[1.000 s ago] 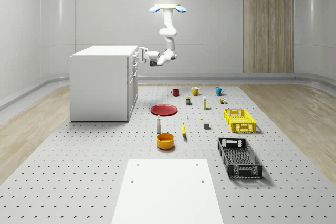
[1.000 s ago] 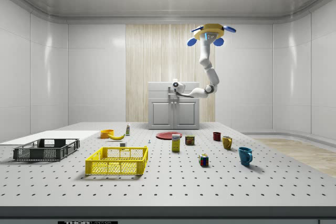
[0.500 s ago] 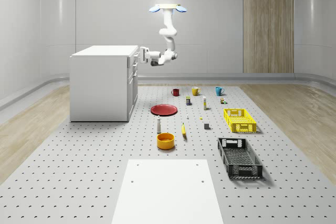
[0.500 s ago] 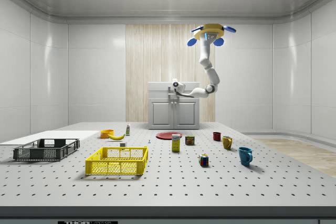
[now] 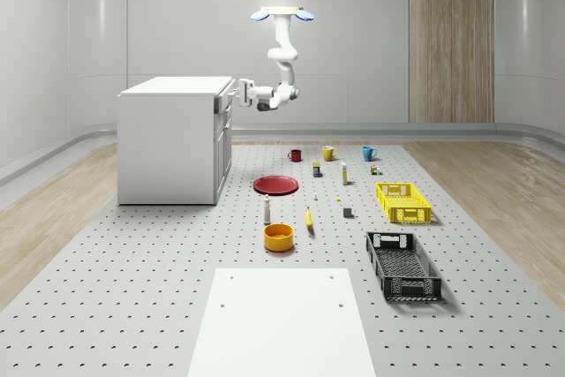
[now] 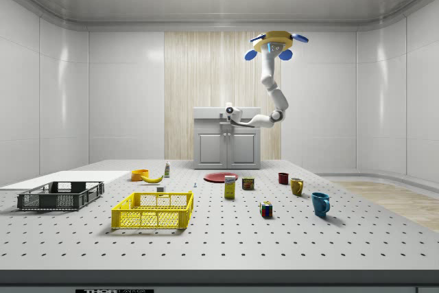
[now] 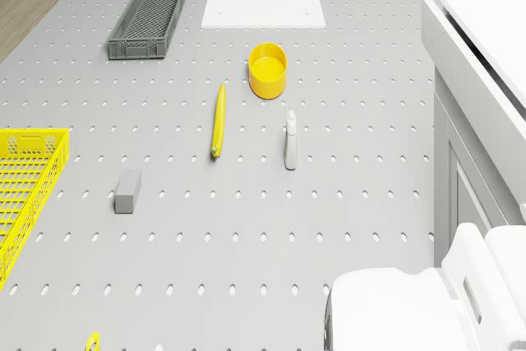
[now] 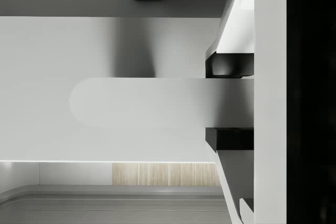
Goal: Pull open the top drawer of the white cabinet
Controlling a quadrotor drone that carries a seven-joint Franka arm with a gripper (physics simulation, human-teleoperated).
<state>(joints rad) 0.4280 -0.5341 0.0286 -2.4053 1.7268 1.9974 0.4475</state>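
step: pulling top drawer (image 5: 223,100) of cabinet (image 5: 168,143) | end effector (image 5: 240,90): clamping the handle (image 8: 136,102) | drone (image 5: 282,14): hovering beside cabinet | tip: I'm pulling straight out, level, keeping grip square.

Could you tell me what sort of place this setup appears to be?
Most likely a simulated robotics test room: a grey perforated table spread with test items such as a yellow crate and a banana, a white cabinet, and a drone hovering beside the cabinet.
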